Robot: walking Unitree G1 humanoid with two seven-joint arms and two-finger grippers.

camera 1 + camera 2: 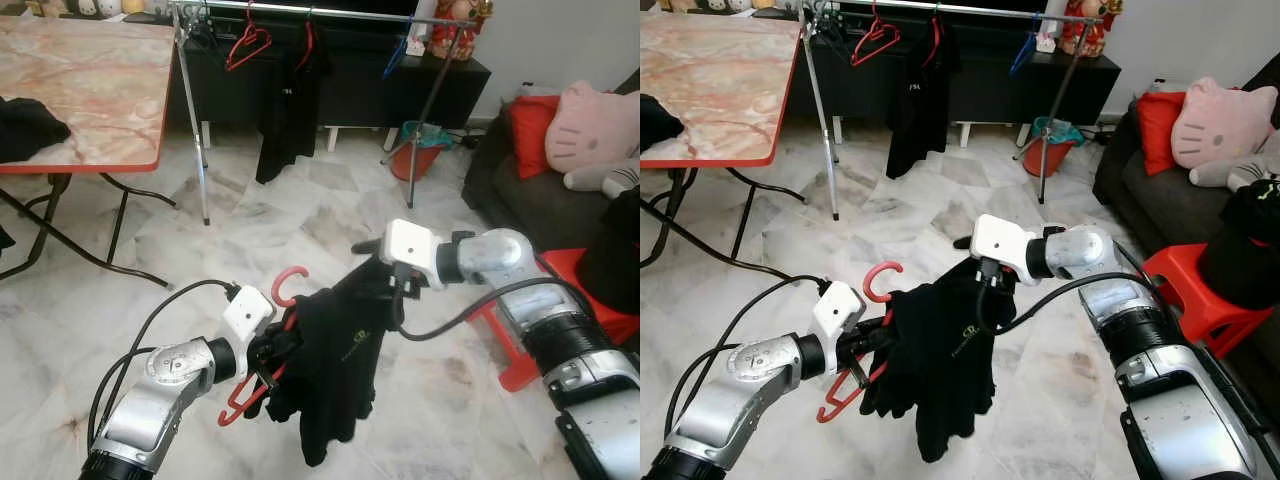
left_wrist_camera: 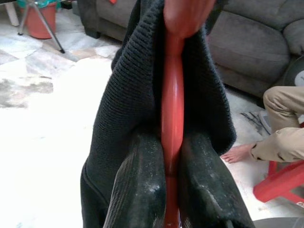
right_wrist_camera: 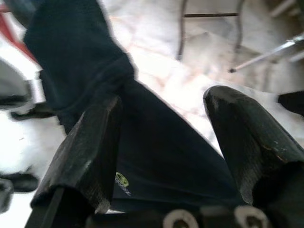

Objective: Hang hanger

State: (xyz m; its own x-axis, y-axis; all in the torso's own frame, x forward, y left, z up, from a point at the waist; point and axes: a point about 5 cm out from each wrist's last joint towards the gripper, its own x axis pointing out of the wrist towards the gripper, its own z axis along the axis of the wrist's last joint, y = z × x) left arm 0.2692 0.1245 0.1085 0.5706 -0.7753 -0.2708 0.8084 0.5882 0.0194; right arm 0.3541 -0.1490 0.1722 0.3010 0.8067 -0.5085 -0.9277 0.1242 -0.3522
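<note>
A red plastic hanger [image 1: 288,278] with a black garment [image 1: 335,370] draped over it hangs low in front of me. My left gripper [image 1: 268,350] is shut on the hanger's red bar [image 2: 172,118], its fingers [image 2: 137,190] pressed against both sides. My right gripper [image 1: 385,285] is at the garment's upper right edge; it is open, its fingers [image 3: 90,152] spread wide with black cloth [image 3: 161,156] lying between them. The clothes rack [image 1: 200,150] stands several steps ahead, its top rail [image 1: 300,12] carrying a red hanger [image 1: 247,45] and a hung black garment [image 1: 285,110].
A marble-topped folding table [image 1: 90,90] stands at the left with a black cloth on it. A dark sofa [image 1: 520,170] with a pink cushion [image 1: 600,125] and a red stool [image 1: 580,290] are at the right. A person's bare foot [image 2: 237,153] rests by the stool.
</note>
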